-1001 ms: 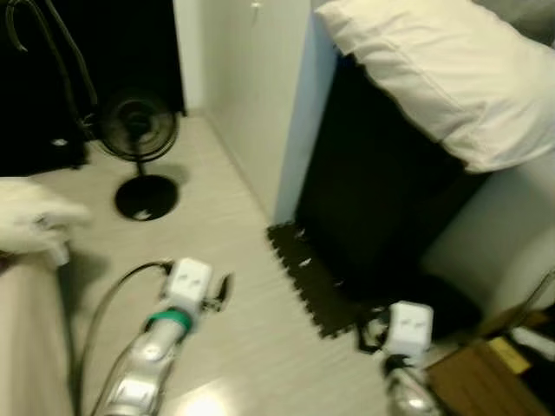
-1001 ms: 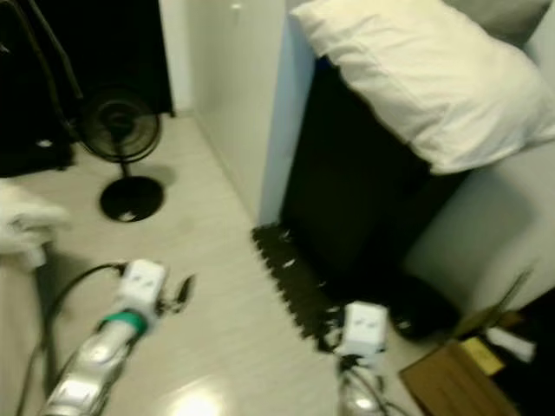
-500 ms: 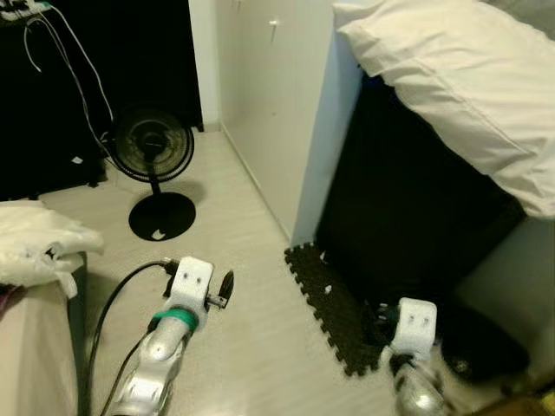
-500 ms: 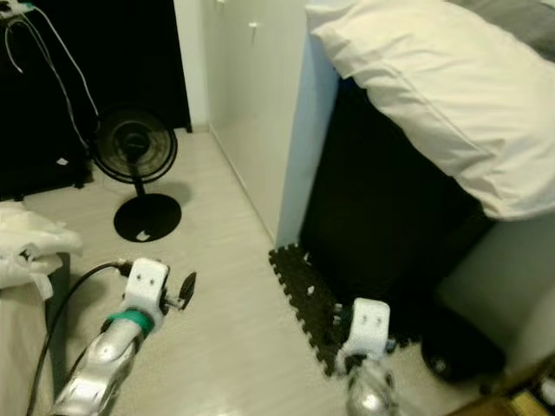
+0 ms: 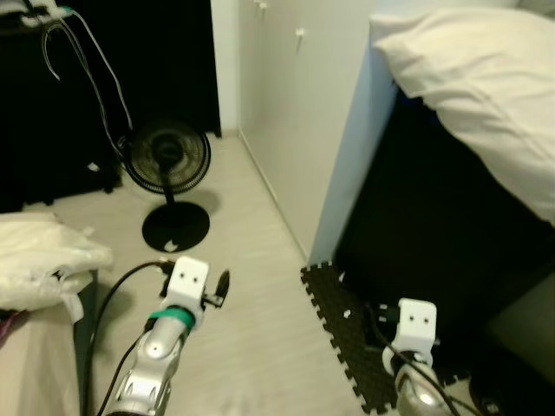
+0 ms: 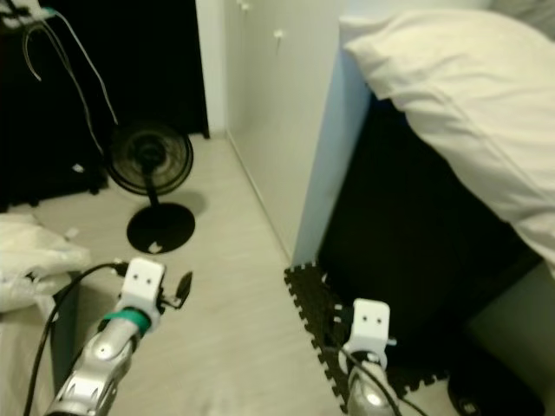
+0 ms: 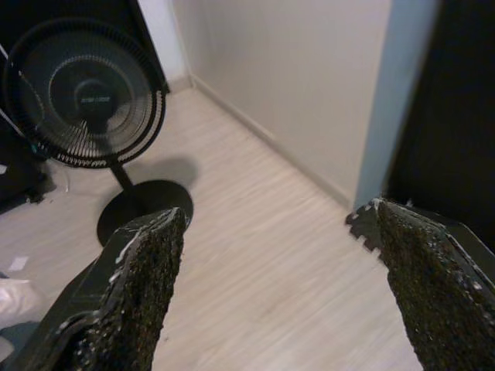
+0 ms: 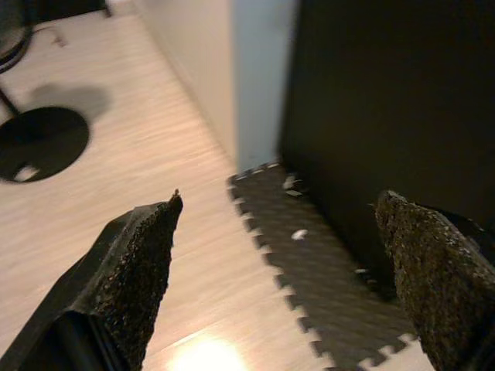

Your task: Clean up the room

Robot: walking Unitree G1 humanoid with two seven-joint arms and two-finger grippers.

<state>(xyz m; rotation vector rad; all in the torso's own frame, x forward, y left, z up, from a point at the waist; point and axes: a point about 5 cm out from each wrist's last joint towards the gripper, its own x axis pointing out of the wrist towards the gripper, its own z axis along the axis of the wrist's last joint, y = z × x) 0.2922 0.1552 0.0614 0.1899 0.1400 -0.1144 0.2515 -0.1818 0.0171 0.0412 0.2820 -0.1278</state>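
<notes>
- Both claws, left claw and right claw, were held spread and empty above the floor.
- Searching was judged underway; a pickable item must next be located, perhaps the crumpled white cloth.

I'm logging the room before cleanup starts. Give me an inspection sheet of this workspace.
Surface: pale wood-look floor.
Job's things: crumpled white cloth at the robot's left; small white scraps on the black foam mat.
Clutter: white pillow over the dark recess.
Grippers: left gripper and right gripper both open, holding nothing, above the floor.
Cables: hanging wires above the standing fan; black arm cable.
Surroundings: white cabinet.
</notes>
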